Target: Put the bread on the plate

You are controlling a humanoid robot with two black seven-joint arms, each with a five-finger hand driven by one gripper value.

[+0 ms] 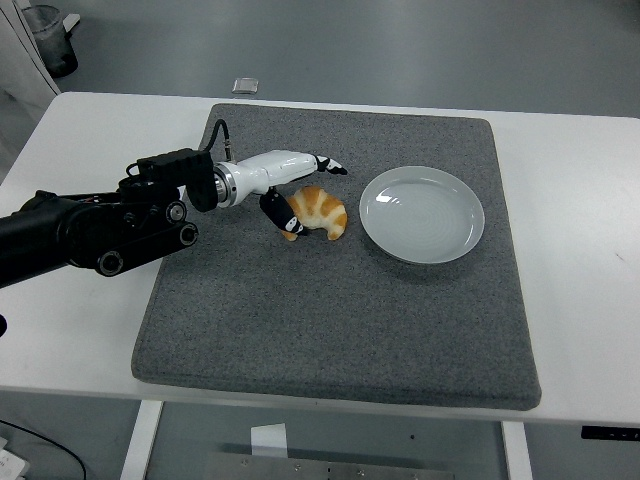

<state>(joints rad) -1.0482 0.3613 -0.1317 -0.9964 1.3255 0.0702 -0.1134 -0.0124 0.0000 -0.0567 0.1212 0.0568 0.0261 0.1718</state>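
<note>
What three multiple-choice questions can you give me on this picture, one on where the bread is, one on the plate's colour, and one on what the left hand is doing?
1. Where is the bread?
A. on the plate
B. on the grey mat, left of the plate
C. on the bare table

2. What colour is the plate?
A. white
B. red
C. black

3. What is the left hand doing?
A. resting at the table edge
B. lifting the bread
C. reaching around the lying bread

Answers: 1 B, it lies on the mat; 2 A, pale glaze; 3 C, thumb and fingers flank it.
</note>
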